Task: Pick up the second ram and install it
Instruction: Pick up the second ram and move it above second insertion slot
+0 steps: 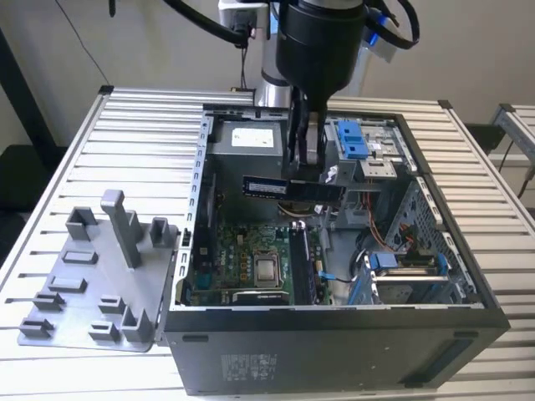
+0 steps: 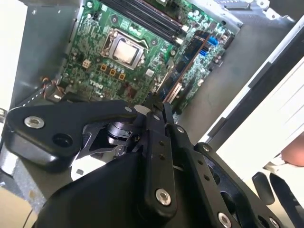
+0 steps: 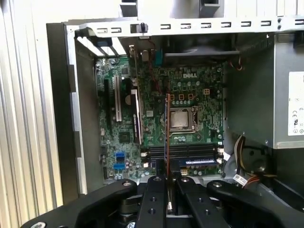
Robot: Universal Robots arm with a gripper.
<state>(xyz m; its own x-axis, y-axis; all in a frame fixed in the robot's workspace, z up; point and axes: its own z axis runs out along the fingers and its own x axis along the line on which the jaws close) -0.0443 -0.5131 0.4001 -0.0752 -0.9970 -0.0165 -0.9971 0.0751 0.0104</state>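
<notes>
My gripper (image 1: 306, 171) hangs over the open computer case (image 1: 334, 334), shut on the second ram (image 1: 288, 188), a dark narrow stick held level and lengthwise above the green motherboard (image 1: 242, 259). In the first wrist view the second ram (image 3: 167, 137) shows edge-on, standing out from between the black fingers (image 3: 154, 199) and lying over the board beside the processor (image 3: 181, 118). The long memory slots (image 3: 183, 153) lie below it, one with a labelled stick in it. The second wrist view shows the second ram (image 2: 183, 66) slanting out past the gripper (image 2: 154, 107).
A grey plastic fixture (image 1: 100, 276) with upright posts stands on the slatted table at the exterior view's left. Inside the case are the power supply (image 1: 247, 142), blue drive brackets (image 1: 351, 138) and loose cables (image 1: 376, 242). Case walls enclose the board.
</notes>
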